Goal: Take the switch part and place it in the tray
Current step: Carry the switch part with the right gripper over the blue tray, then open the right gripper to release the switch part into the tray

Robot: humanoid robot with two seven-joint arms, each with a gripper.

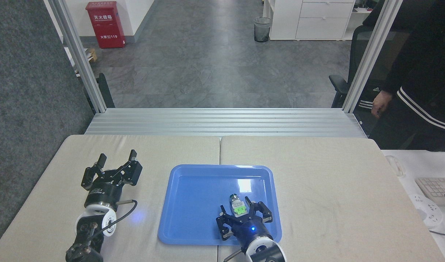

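Switch part (pixel 236 205) sits between right gripper (pixel 240 213) fingers, silver end poking out past fingertips, green block between them. Right fingers open around part, not holding it, over near-right area of tray (pixel 193 203); contact with tray floor unclear. Left gripper (pixel 115 160) spread wide, holding nothing, above table (pixel 317 174) well left of tray. Count: one switch part, one tray, two grippers.
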